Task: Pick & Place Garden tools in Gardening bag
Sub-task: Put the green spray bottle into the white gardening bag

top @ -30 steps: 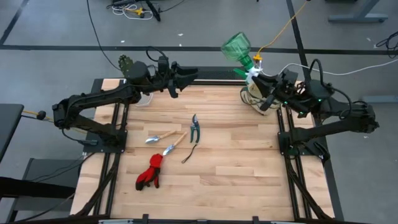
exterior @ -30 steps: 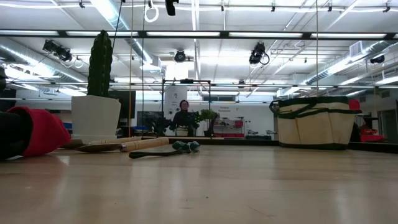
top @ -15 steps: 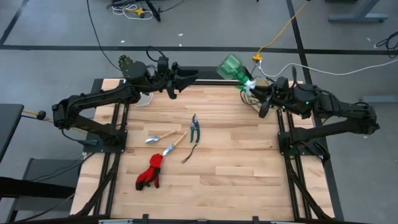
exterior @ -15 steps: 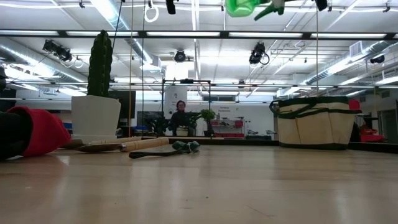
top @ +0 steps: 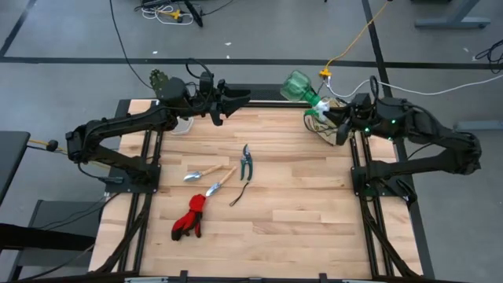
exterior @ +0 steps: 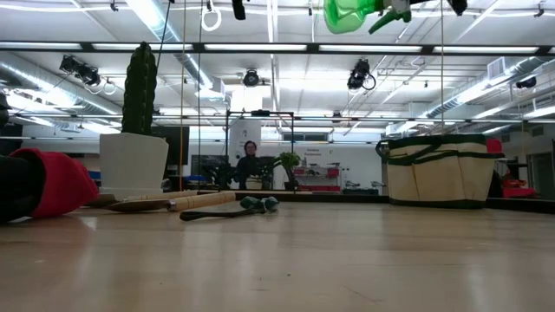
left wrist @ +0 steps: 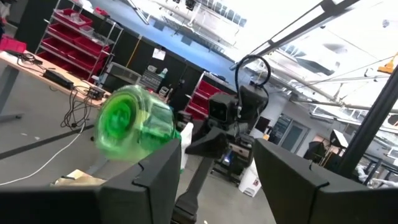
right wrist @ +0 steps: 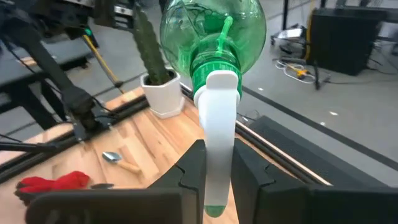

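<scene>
My right gripper [top: 328, 112] is shut on the green sprayer [top: 299, 84], which hangs high over the table's far right corner; it shows at the low view's top [exterior: 349, 12]. The beige gardening bag [exterior: 438, 169] stands on the table under it, mostly hidden by that arm in the high view [top: 320, 126]. On the table's middle lie the pruning shears [top: 247, 161], two wooden-handled trowels [top: 203, 172] [top: 221, 184], a dark cord [top: 240, 194] and the red gloves [top: 189, 218]. My left gripper [top: 238, 96] hovers open at the far edge, pointing toward the sprayer [left wrist: 134, 124]. My right gripper pinches the sprayer's white spray head [right wrist: 217, 134] between its two fingers [right wrist: 191, 169], just behind the green collar. The fingers reach roughly level from the table's right side, along the sprayer. The sprayer is lifted clear, its bottle [right wrist: 211, 28] sticking out ahead of the fingertips toward the far left.
A white pot with a tall cactus [exterior: 134, 139] stands at the table's far left corner [top: 161, 79], beside my left arm. Open wood lies along the table's near half and right side [top: 314, 212]. A person shows far off in the room [exterior: 251, 160].
My right gripper has turned at the wrist and tipped downward, moving slightly. The sprayer, whose bottle stood raised and farther back, has swung down toward level and now shows at the low view's top. My left gripper has kept still.
</scene>
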`<state>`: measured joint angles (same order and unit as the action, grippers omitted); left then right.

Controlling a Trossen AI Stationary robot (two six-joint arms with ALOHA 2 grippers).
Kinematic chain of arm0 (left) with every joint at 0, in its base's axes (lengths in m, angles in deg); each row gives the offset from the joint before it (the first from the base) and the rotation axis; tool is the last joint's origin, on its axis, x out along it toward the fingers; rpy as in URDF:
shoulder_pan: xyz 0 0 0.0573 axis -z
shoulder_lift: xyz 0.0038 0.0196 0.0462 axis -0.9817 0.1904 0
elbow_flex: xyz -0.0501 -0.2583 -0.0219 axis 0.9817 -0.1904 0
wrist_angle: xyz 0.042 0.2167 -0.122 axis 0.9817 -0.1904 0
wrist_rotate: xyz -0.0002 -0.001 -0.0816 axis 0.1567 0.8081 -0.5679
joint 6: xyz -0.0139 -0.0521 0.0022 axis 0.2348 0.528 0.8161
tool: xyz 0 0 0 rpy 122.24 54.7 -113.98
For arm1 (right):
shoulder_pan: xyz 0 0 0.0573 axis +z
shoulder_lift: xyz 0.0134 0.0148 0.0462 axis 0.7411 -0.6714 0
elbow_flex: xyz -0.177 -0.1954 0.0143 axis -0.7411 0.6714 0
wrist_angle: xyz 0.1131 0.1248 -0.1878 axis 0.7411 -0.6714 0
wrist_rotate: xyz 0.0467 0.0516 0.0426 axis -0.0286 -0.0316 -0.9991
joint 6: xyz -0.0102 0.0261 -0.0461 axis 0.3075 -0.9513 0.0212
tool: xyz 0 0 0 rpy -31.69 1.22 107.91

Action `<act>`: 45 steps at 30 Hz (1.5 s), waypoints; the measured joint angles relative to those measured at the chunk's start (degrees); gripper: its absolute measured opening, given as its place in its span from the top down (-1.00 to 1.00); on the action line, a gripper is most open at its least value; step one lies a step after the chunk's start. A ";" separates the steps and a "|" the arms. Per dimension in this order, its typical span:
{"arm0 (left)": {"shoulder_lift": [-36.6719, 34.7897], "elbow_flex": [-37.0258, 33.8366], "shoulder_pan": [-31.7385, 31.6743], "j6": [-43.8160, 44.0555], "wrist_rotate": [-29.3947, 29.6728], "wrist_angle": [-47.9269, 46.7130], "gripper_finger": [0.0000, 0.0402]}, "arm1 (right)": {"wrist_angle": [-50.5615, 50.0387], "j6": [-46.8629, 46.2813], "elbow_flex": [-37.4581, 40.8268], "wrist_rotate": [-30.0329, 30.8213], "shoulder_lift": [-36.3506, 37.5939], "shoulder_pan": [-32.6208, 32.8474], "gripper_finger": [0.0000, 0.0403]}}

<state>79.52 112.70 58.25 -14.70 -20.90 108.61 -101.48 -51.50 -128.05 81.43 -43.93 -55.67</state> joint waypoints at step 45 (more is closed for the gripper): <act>0.02 0.09 0.13 0.01 -1.03 -0.80 -0.04 | -48.04 -0.19 -31.42 -6.15 -16.67 -12.64 0.74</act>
<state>79.54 112.79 58.38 -14.70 -21.93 107.81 -149.53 -51.69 -159.47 75.28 -60.60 -68.31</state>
